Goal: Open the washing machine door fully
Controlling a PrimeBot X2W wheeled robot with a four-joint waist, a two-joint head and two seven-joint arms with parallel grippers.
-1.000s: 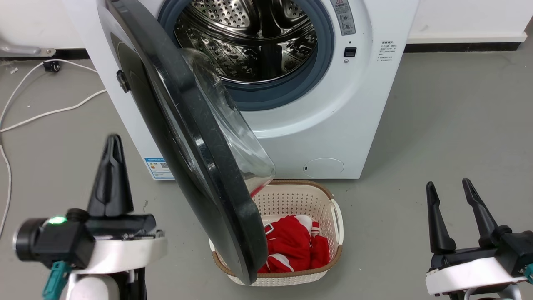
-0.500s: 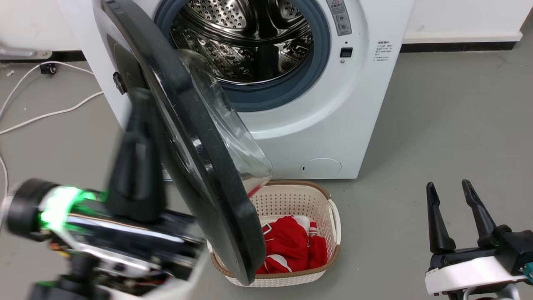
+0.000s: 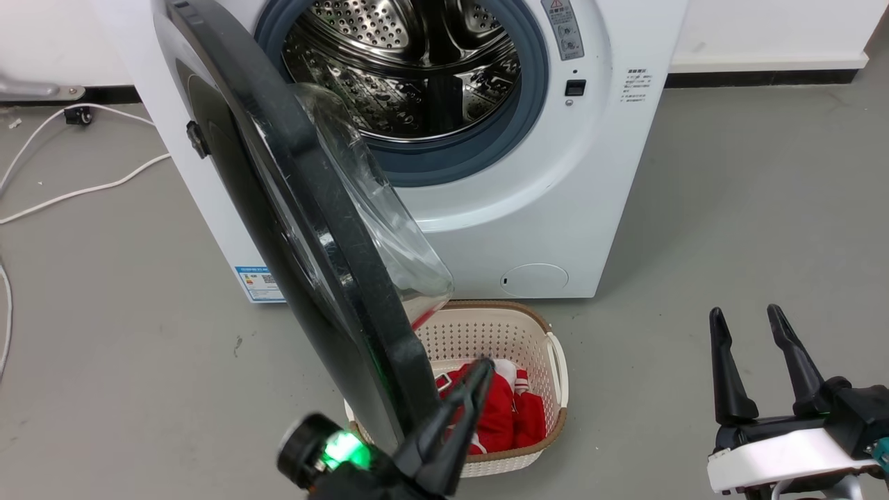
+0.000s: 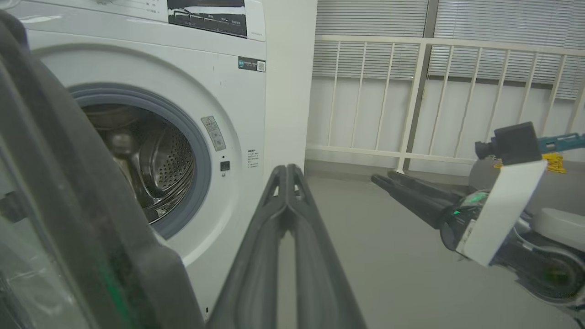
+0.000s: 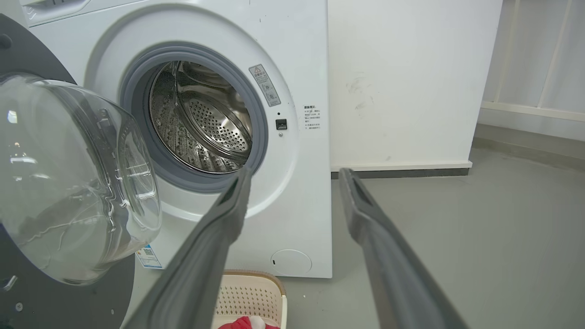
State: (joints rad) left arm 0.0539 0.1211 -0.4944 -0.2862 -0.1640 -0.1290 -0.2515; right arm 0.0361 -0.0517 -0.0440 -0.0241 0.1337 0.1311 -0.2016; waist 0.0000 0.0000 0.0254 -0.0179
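The shiny round black door (image 3: 326, 215) hangs half open. The left gripper (image 3: 483, 367), pinched together, sits by its bottom edge; the right gripper (image 3: 744, 316) spreads wide.

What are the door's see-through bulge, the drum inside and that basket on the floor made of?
On the washing machine door, the bulge looks like clear glass, possibly hard plastic: see-through, with bright glints. The drum looks like polished steel: mirror-shiny, punched with small holes. The basket looks like matte cream plastic: a moulded grid of holes, with a brown rim.
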